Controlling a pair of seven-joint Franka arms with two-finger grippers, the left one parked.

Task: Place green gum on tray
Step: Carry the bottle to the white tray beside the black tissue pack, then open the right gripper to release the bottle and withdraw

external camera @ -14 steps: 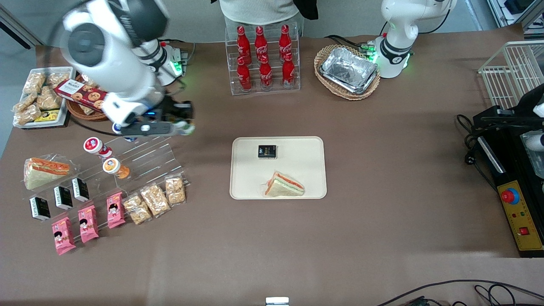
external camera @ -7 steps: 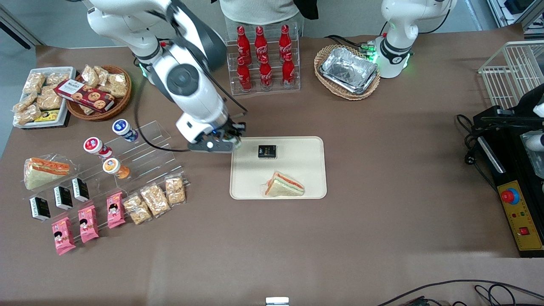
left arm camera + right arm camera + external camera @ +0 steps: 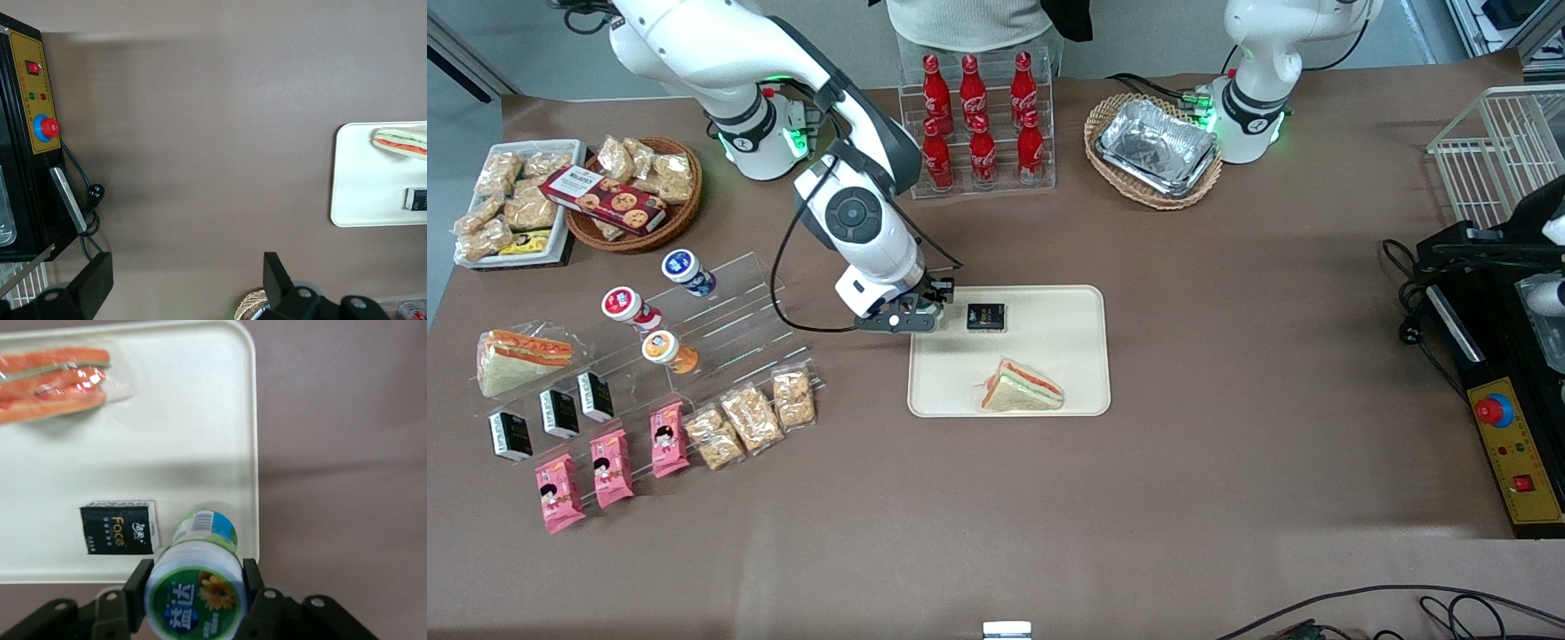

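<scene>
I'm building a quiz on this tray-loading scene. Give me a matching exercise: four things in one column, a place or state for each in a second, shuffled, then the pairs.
Things:
1. green gum
2. black packet
3. sandwich
4. blue-lidded bottle

Places or states:
A. on the clear stepped stand
B. flat on the tray, beside the end effector
C. held between the end effector's fingers
D. on the tray, at the edge nearest the front camera

Pairs: 1-C, 2-B, 3-D, 4-A
</scene>
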